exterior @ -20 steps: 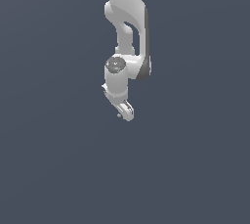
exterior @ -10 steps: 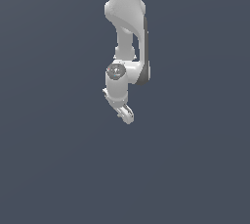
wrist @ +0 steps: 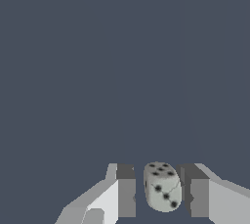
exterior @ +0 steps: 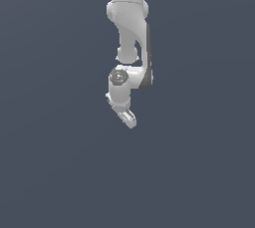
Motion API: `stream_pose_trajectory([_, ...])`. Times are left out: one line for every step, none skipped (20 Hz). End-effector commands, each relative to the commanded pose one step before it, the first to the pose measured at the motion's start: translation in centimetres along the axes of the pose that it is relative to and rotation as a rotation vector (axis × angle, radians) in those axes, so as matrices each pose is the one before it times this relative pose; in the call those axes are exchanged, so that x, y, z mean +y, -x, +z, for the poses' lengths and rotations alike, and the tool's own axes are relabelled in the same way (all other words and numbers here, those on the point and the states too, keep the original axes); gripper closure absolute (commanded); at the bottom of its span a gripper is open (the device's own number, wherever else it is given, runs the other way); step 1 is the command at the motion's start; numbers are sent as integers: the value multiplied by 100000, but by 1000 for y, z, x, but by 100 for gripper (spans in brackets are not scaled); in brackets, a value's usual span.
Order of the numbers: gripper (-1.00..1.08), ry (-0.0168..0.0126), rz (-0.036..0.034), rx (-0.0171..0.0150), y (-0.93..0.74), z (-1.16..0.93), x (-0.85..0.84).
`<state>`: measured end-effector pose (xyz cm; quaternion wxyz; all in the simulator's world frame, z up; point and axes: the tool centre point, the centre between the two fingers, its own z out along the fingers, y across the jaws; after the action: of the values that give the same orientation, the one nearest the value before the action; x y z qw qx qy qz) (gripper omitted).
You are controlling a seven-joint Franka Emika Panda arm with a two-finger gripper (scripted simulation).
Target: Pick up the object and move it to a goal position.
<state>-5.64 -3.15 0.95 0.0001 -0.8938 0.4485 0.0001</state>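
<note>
Between the gripper's [wrist: 157, 196] parted fingers [wrist: 126, 194] sits a pale die [wrist: 162, 187] with dark pips (gaps show either side, nothing gripped). Best to close evenly on its flat faces, centred, before lifting.

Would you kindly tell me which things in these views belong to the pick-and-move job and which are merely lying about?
Belongs to the job:
- die, pale with dark pips, between the fingers
- tool, open around it

Lying about:
- nothing else visible
</note>
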Motion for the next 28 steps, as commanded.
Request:
stream_pose_trajectory([108,1,-5,5,0,75,-19])
stream_pose_trajectory([108,0,0,0,0,0,0])
stream_pose_trajectory([108,0,0,0,0,0,0])
stream_pose_trajectory([108,0,0,0,0,0,0])
stream_pose_trajectory([108,0,0,0,0,0,0])
stream_pose_trajectory([108,0,0,0,0,0,0])
stream_pose_trajectory([108,0,0,0,0,0,0])
stream_pose_trajectory([108,-23,162,42,-75,-77,60])
stream_pose_trajectory([108,0,0,0,9,-29,-12])
stream_pose_trajectory([108,0,0,0,26,-86,-37])
stream_pose_trajectory([108,0,0,0,44,-143,-62])
stream_pose_trajectory([108,0,0,0,61,-201,-87])
stream_pose_trajectory([108,0,0,0,79,-259,-111])
stream_pose_trajectory([108,0,0,0,97,-318,-137])
stream_pose_trajectory([108,0,0,0,115,-378,-163])
stream_pose_trajectory([108,0,0,0,133,-439,-189])
stream_pose_trajectory([108,0,0,0,151,-499,-214])
stream_pose_trajectory([108,0,0,0,167,-557,-239])
stream_pose_trajectory([108,4,44,-21,164,-605,-248])
stream_pose_trajectory([108,0,0,0,199,-669,-286])
stream_pose_trajectory([108,0,0,0,214,-722,-308])
stream_pose_trajectory([108,0,0,0,228,-773,-330])
stream_pose_trajectory([108,0,0,0,241,-823,-350])
stream_pose_trajectory([108,42,41,37,238,-865,-359])
stream_pose_trajectory([108,0,0,0,266,-919,-390])
stream_pose_trajectory([108,0,0,0,278,-965,-409])
stream_pose_trajectory([108,28,18,36,284,-1009,-424])
stream_pose_trajectory([108,27,17,37,293,-1046,-440])
